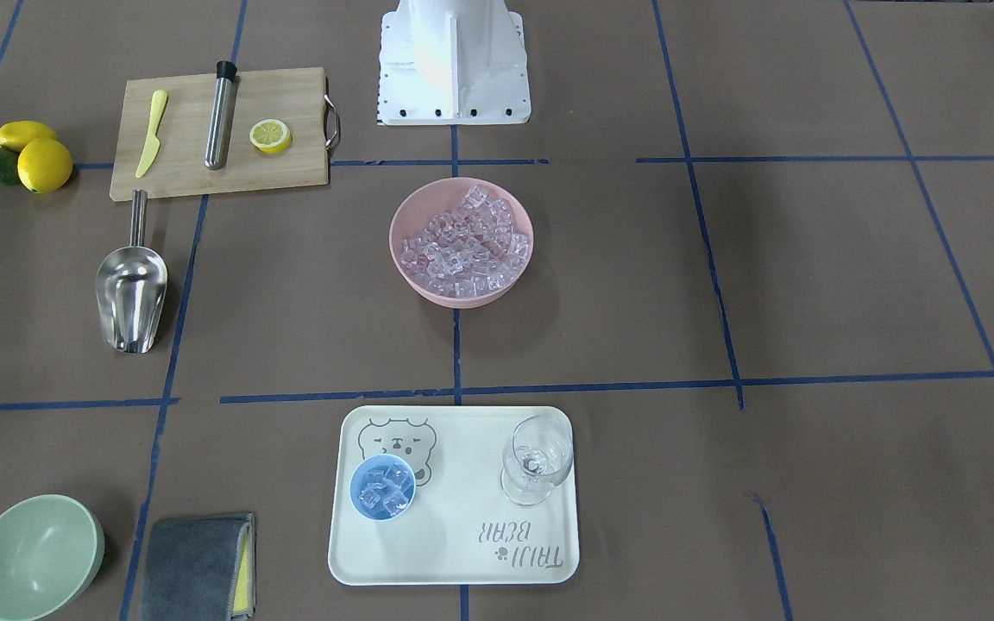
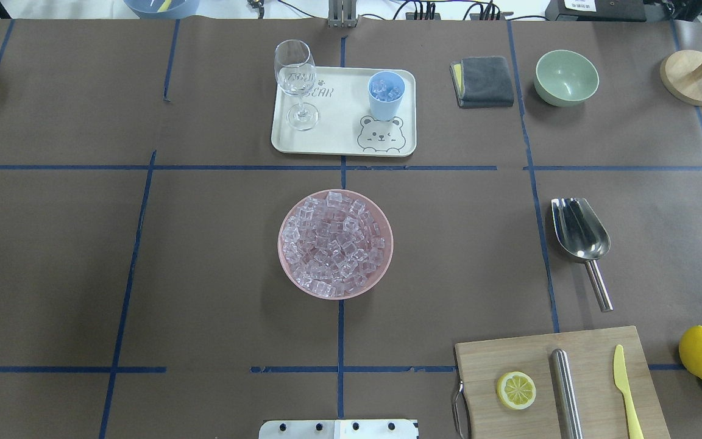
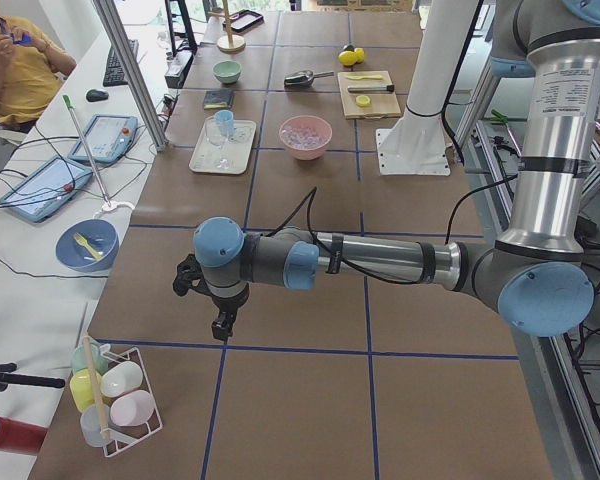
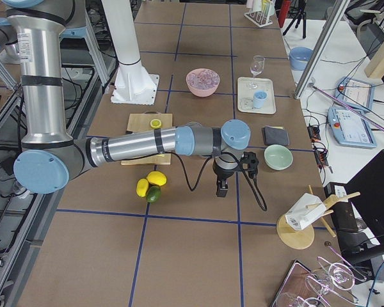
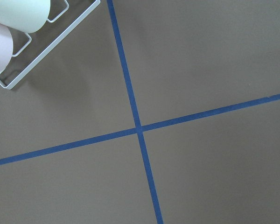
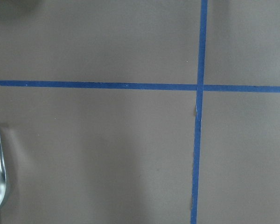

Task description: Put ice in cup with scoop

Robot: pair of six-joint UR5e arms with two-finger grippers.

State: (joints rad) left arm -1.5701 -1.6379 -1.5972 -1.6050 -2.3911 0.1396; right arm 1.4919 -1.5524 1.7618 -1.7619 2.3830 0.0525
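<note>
- Since the scoop lies free at frame left, grip its rod handle, trough level.
- Cup, lower centre, already holds ice.
- Left gripper, right gripper: jaws cannot be told.

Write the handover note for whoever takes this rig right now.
Grippers: left gripper and right gripper hang over bare table, neither holding anything; open or shut cannot be told.
Things: scoop lies free on the table, robot's right side. Pink bowl at centre is full of ice. Cup stands on the tray.
Done: several cubes are in the cup.
Left: probably nothing, unless more ice is wanted.
</note>
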